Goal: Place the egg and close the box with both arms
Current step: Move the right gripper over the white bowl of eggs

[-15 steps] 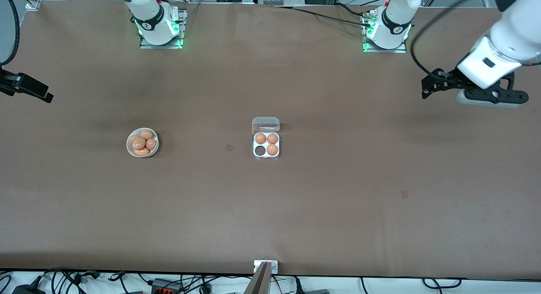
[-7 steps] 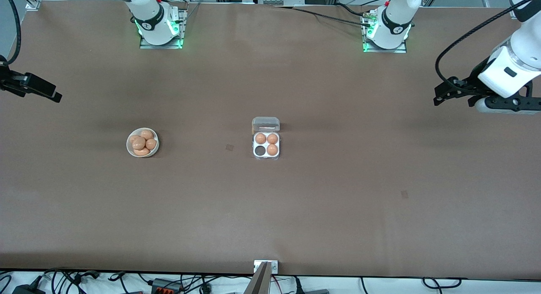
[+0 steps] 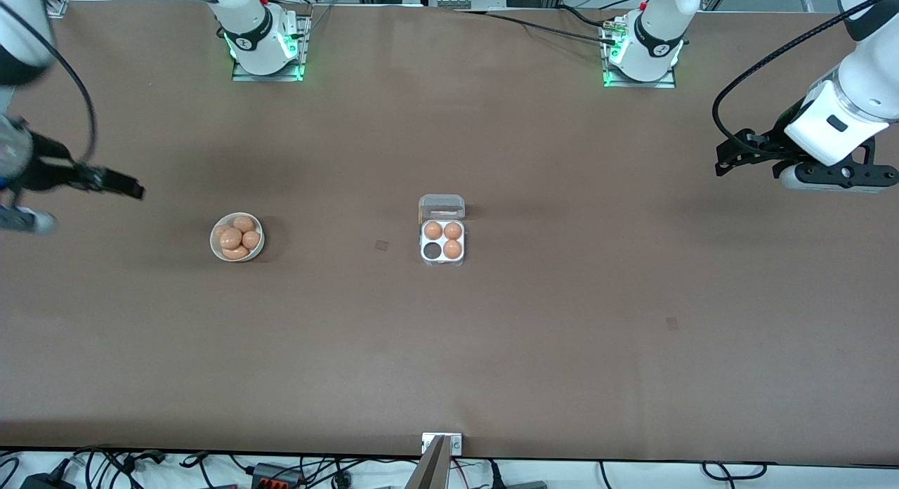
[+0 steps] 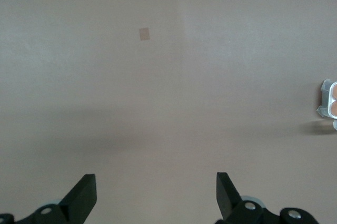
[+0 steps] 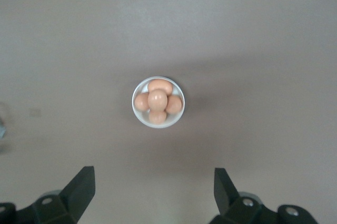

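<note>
Brown matte table (image 3: 562, 334) fills the view, with two white robot arms based along its top edge. Near the middle sits the box (image 3: 442, 244), its clear lid folded open; three of its four cells hold orange-brown eggs and one cell is bare. Toward the right arm's end rests a round white bowl (image 3: 214, 244) with a pile of eggs; the topmost egg (image 5: 157, 99) sits at the heap's centre. The right gripper (image 5: 152, 190) hangs in the air near the bowl, fingers spread wide, holding nothing. The left gripper (image 4: 156, 195) hovers over bare table at its own end, well apart from the box, fingers likewise apart and empty.
</note>
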### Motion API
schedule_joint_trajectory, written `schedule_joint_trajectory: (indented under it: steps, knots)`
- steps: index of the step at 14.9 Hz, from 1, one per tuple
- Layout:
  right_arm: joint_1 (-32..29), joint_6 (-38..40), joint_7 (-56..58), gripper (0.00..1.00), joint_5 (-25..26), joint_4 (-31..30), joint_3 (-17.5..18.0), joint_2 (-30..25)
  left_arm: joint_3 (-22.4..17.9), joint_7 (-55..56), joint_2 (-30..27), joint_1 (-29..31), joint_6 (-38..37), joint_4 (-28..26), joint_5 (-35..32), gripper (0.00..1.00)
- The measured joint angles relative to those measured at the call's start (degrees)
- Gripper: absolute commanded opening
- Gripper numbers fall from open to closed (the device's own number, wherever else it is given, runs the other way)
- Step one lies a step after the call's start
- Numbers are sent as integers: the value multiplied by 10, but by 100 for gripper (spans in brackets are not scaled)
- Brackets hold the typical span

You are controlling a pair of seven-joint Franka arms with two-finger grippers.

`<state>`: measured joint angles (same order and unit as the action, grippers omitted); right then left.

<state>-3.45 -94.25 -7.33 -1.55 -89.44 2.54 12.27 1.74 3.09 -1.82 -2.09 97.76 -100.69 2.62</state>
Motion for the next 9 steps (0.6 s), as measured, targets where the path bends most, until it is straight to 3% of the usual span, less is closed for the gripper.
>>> schedule_joint_trajectory:
  steps: [5, 9]
  knots:
    - [33, -149, 0, 100, 6, -91, 1, 16, 0, 0, 9, 0, 0, 3, 0, 100]
    - [50, -205, 0, 100, 6, -130, 1, 27, -1, 1, 19, 0, 0, 7, 0, 100]
